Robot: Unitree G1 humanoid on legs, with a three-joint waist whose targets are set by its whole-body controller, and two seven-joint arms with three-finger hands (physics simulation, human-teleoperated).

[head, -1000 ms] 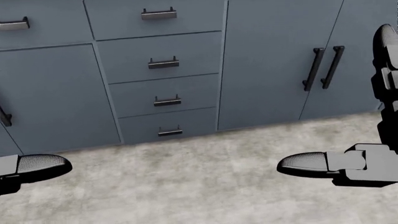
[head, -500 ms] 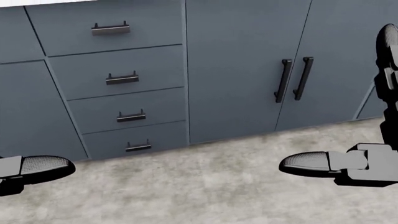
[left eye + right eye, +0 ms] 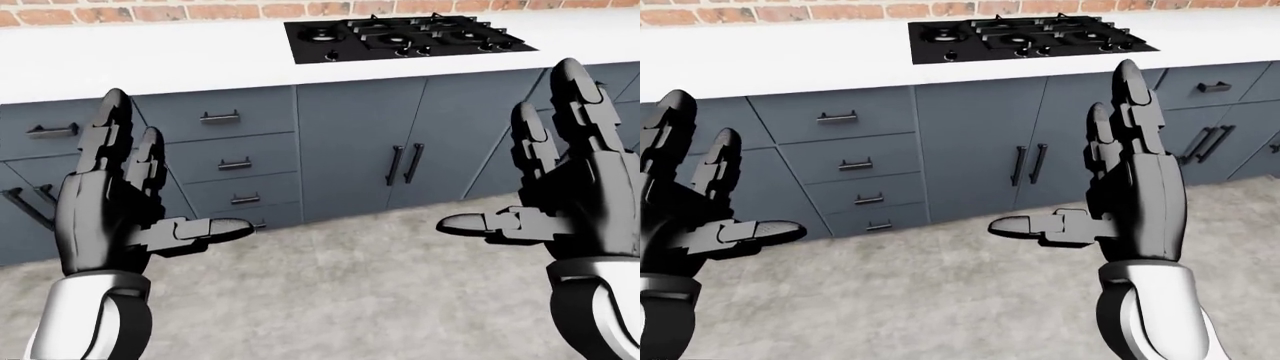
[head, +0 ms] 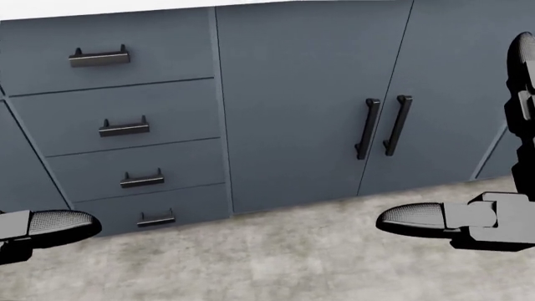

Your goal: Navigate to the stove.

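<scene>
The stove is a black gas cooktop (image 3: 408, 37) set in the white counter (image 3: 150, 64) at the top of the left-eye view, right of middle; it also shows in the right-eye view (image 3: 1030, 36). My left hand (image 3: 125, 206) is raised at the lower left, fingers spread, open and empty. My right hand (image 3: 1115, 191) is raised at the right, fingers spread, open and empty. Both hands are held well short of the cabinets. The head view shows only the counter edge, cabinet fronts, floor and parts of my hands.
Blue-grey cabinets run under the counter: a drawer stack (image 3: 232, 161) at the left and a double door with two black handles (image 3: 404, 163) below the stove. A brick wall (image 3: 180, 10) stands behind. Grey concrete floor (image 3: 340, 292) lies between me and the cabinets.
The whole head view has shifted: the drawers and the double door slid left and down in the picture, so the camera has moved right and nearer the cabinets. My hands keep their pose.
</scene>
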